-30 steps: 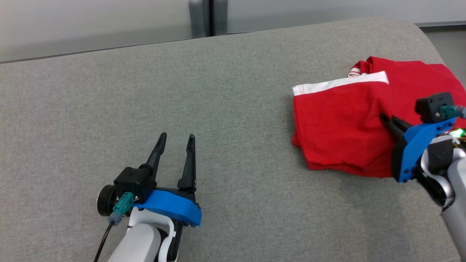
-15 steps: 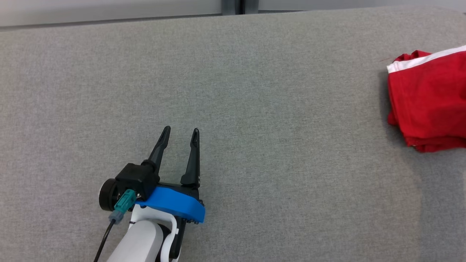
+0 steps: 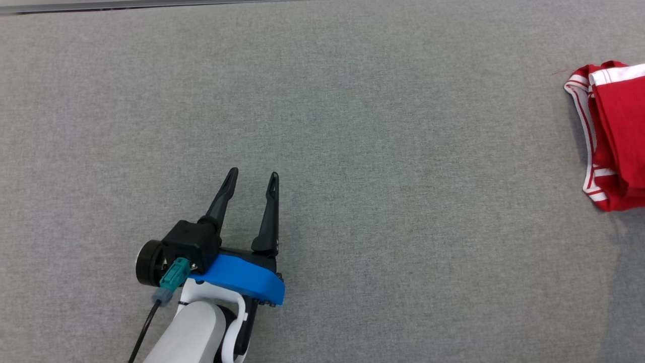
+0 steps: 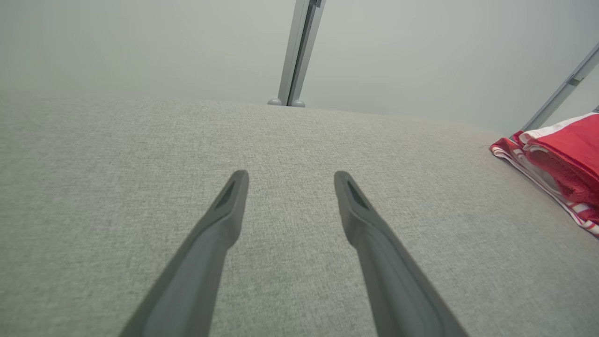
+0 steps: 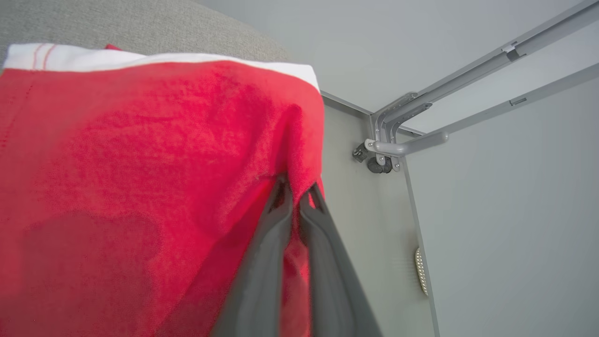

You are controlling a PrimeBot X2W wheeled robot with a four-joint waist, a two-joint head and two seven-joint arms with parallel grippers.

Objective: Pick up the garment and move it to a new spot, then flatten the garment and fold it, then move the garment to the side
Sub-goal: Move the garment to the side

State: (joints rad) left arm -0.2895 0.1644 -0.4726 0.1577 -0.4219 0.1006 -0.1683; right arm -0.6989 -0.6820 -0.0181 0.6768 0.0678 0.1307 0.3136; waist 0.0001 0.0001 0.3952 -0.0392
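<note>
1. The left gripper (image 3: pixel 253 174) hovers low over the grey pad (image 3: pixel 383 116), its fingers spread wide with nothing between them.
2. The right gripper (image 5: pixel 298 187) has its fingers pinched together on a fold of the garment (image 5: pixel 140 154).
3. The garment is red with white trim. It is folded at the pad's right side, its striped edge on the pad, well apart from the left gripper.
4. Behind the pad is a pale wall with a grey post (image 4: pixel 299 51).
</note>
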